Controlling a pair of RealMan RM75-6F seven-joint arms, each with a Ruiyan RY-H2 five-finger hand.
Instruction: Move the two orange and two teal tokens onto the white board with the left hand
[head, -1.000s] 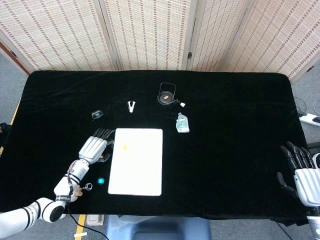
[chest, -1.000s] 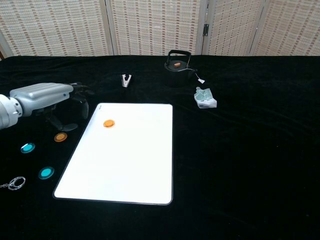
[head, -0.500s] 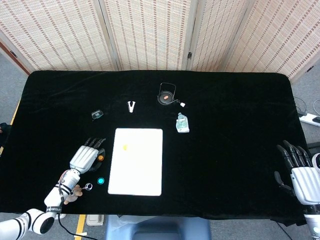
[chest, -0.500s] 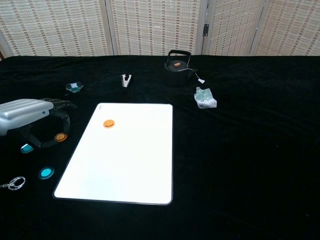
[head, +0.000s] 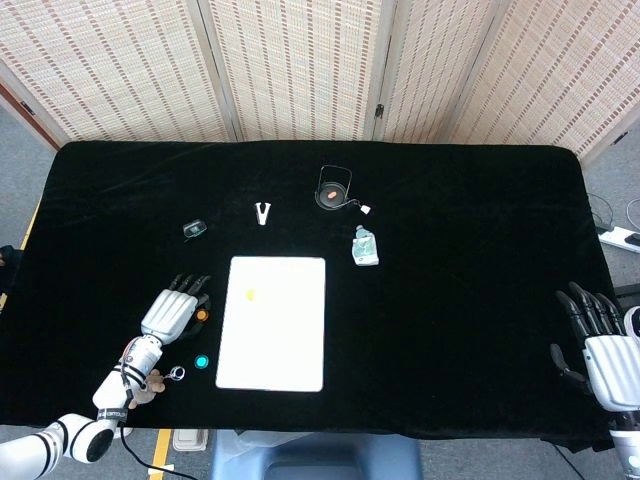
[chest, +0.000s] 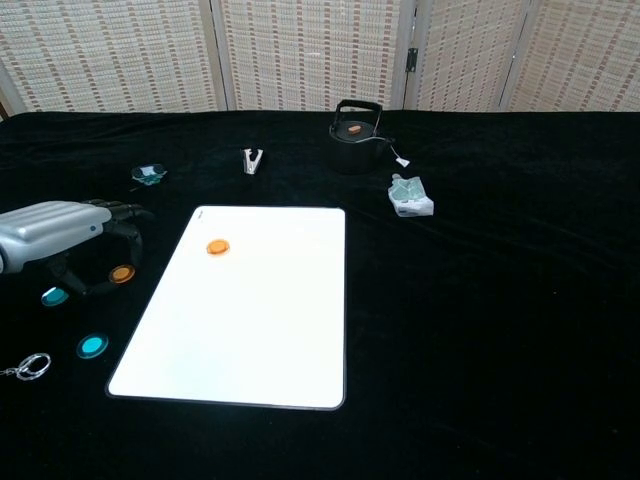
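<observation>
Left hand (chest: 60, 228) hovered left of the board (chest: 250, 340), fingers curled loosely over an orange token (chest: 122, 273), probably not gripping it. Other orange (chest: 217, 246) sat on the board; both teals (chest: 92, 346) off its left edge.

Two round orange tokens show: one (chest: 217, 247) on the flat white rectangular board (chest: 250, 340), one (chest: 122, 274) on the black cloth just left of it. Two round teal tokens lie on the cloth, one (chest: 54, 296) farther left, one (chest: 92, 346) nearer the front. There is one white board. One small black kettle (chest: 354, 130), one small metal clip (chest: 252, 160), one crumpled pale-green packet (chest: 409, 194), one small clear teal-tinted object (chest: 149, 174) and one metal key ring (chest: 30, 367) complete the count.
</observation>
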